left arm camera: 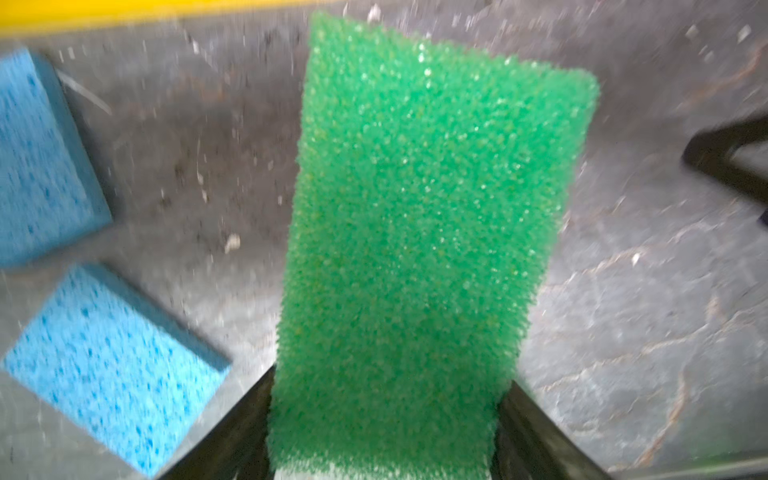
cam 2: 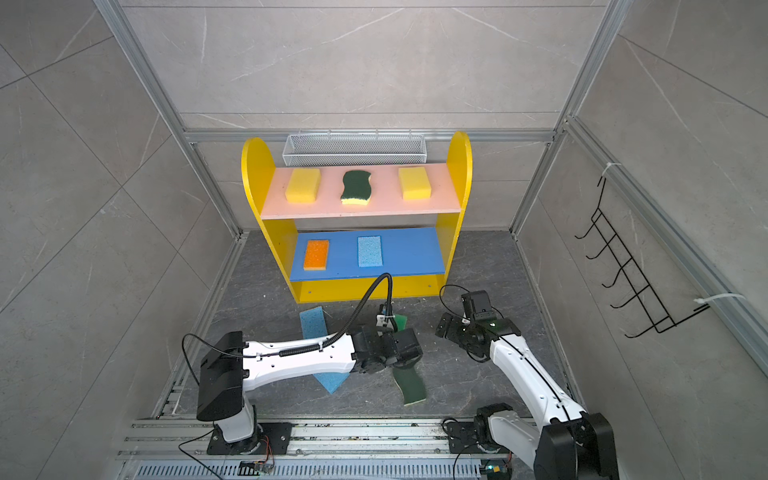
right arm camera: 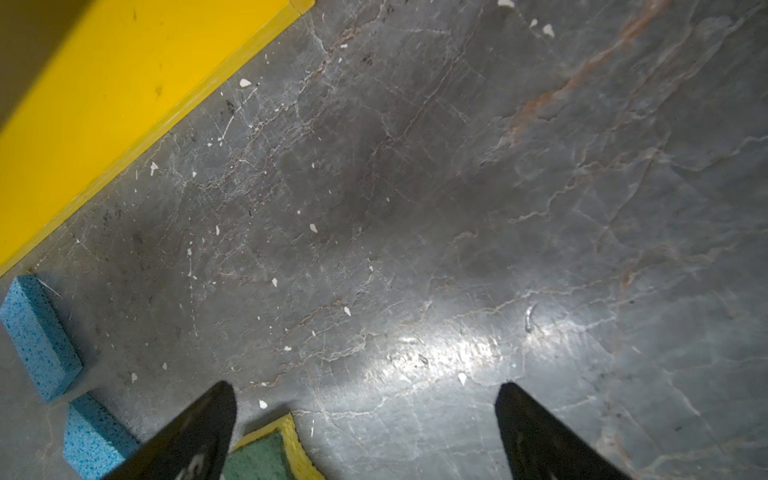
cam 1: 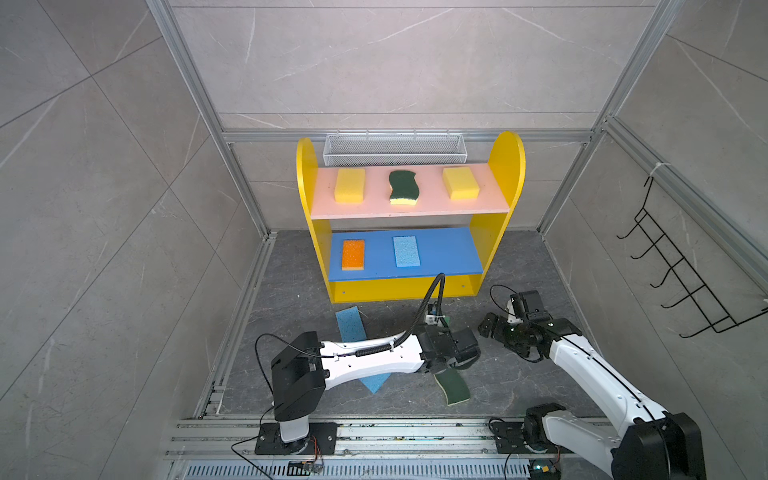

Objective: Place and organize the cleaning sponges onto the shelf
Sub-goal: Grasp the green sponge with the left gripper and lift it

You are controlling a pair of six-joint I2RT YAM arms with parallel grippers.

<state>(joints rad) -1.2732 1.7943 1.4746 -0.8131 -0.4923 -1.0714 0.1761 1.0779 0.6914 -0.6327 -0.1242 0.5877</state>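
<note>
- Left gripper (left arm camera: 388, 380): clamped on bright green sponge (left arm camera: 424, 232), low in front of shelf (cam 1: 505, 166).
- Right gripper (right arm camera: 365, 386): jaws spread wide, empty, over bare floor (right arm camera: 415, 208).
- Pink board (cam 1: 374, 208): left yellow sponge (cam 1: 350, 185), wavy scourer (cam 1: 402, 188), right yellow sponge (cam 1: 460, 183).
- Blue board (cam 1: 449, 253): orange sponge (cam 1: 353, 254), shelved blue sponge (cam 1: 405, 251).
- On floor by left arm: far blue sponge (cam 1: 350, 324), near blue sponge (cam 1: 376, 382), floor scourer (cam 1: 454, 386).

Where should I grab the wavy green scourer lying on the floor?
Pinch the scourer across its narrow width near the exposed end, coming straight down, likely with the open right gripper: it lies flat, green side up, both long wavy edges clear.
</note>
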